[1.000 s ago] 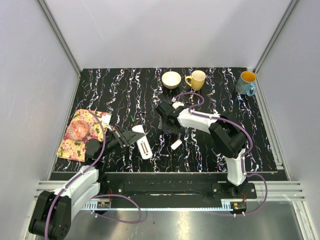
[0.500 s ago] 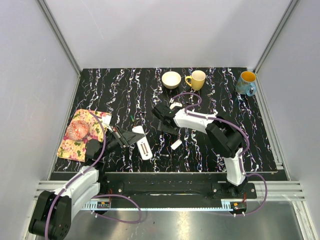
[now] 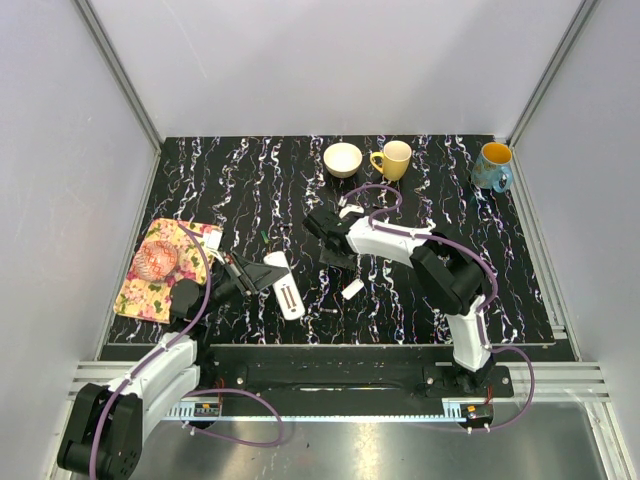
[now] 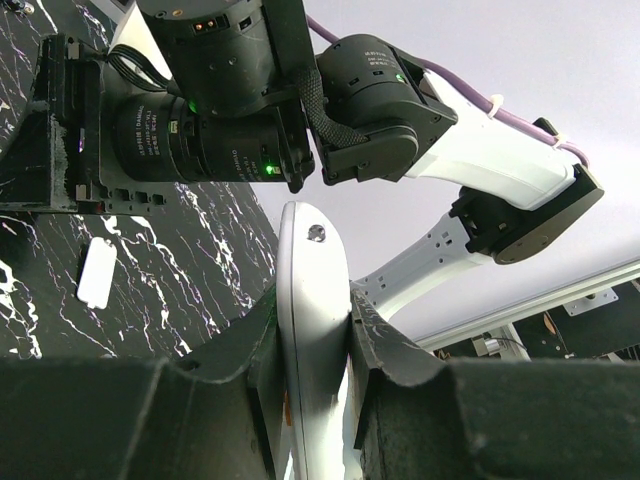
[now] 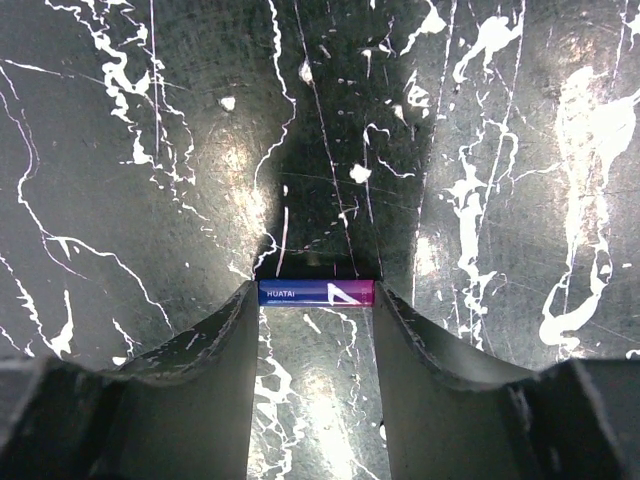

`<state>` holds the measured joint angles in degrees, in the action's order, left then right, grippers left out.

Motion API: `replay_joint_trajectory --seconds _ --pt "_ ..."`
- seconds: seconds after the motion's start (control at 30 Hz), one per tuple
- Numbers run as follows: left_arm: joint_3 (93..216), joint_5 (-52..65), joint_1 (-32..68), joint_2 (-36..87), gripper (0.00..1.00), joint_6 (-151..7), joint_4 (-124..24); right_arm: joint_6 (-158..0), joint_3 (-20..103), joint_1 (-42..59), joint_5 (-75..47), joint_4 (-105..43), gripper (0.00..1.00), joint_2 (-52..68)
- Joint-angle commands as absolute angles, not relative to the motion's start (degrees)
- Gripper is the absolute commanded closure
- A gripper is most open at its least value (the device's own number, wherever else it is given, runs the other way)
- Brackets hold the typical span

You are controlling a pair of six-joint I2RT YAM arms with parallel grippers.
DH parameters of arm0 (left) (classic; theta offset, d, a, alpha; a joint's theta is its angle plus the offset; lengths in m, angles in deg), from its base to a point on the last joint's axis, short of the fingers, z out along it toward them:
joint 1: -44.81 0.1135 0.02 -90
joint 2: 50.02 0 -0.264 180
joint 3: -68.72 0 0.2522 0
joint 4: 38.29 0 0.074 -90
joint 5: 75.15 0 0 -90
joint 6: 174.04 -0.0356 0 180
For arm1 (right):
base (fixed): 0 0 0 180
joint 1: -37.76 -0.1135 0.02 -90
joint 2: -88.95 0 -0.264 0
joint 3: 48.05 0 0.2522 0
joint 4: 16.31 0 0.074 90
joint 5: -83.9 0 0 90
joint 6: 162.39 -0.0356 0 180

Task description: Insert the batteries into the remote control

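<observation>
The remote control [image 3: 288, 295] is a slim white bar with its dark slotted recess facing up, held in the air left of the table's middle. My left gripper [image 3: 262, 277] is shut on its far end; in the left wrist view the remote [image 4: 305, 250] sits edge-on between the jaws of the left gripper [image 4: 313, 310]. My right gripper [image 3: 325, 232] hangs low over the black marbled table's middle. In the right wrist view a blue and purple battery [image 5: 316, 292] spans lengthwise between the tips of the right gripper [image 5: 316, 312], its ends touching both fingers. No other battery shows clearly.
A small flat white cover piece [image 3: 352, 289] lies right of the remote and also shows in the left wrist view [image 4: 96, 272]. A cream bowl [image 3: 343, 159], yellow mug [image 3: 393, 160] and blue mug [image 3: 492, 166] stand at the back. A floral cloth [image 3: 160, 265] lies at the left.
My right gripper has shifted slightly left. The left arm and the remote have not moved.
</observation>
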<state>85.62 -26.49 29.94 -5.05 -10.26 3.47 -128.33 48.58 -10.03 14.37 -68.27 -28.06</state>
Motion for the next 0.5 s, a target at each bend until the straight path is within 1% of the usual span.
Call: replay_joint_trajectory --seconds 0.0,0.03,0.07,0.1,0.13,0.17,0.2,0.23,0.27,0.33,0.37,0.47 --pt "85.03 -26.10 30.22 -6.25 1.00 -10.03 6.39 -124.70 45.08 -11.02 12.79 -69.72 0.71 -27.78" --pt "85.30 -26.36 30.22 -6.34 1.00 -10.03 6.39 -122.33 44.56 -11.02 12.97 -69.19 0.73 -25.16" --pt "85.38 -26.54 30.22 -6.42 1.00 -9.94 6.31 -116.65 44.20 -11.02 13.75 -69.27 0.75 -23.91" --pt "85.47 -26.37 30.22 -6.51 1.00 -9.86 6.39 -113.20 44.37 -10.93 14.28 -69.10 0.79 -22.68" --pt "85.56 -26.11 30.22 -6.60 1.00 -9.42 6.57 -109.69 44.55 -10.93 15.07 -69.09 0.80 -20.75" --pt "85.56 -25.76 30.22 -6.60 1.00 -9.24 6.83 -102.34 44.98 -11.02 17.52 -69.01 0.83 -19.95" --pt "85.65 -25.32 30.22 -6.43 1.00 -9.07 7.36 -97.83 44.99 -10.93 18.06 -67.18 0.89 -19.25" --pt "85.65 -24.79 30.22 -6.51 1.00 -8.63 7.71 -93.00 44.73 -10.93 18.16 -65.68 0.92 -18.11" --pt "85.74 -24.87 30.22 -6.43 1.00 -8.54 8.23 -84.60 44.46 -10.93 18.33 -64.62 0.99 -17.84" --pt "86.09 -25.31 30.14 -6.77 1.00 -8.54 8.77 -76.12 44.29 -10.67 16.59 -61.55 1.00 -17.75" --pt "86.09 -25.49 30.22 -6.78 1.00 -8.54 8.77 -69.29 44.55 -10.58 15.44 -61.01 1.00 -18.09" --pt "86.18 -26.19 30.05 -6.95 1.00 -7.84 9.29 -61.09 47.09 -10.49 17.10 -64.07 1.00 -20.03"
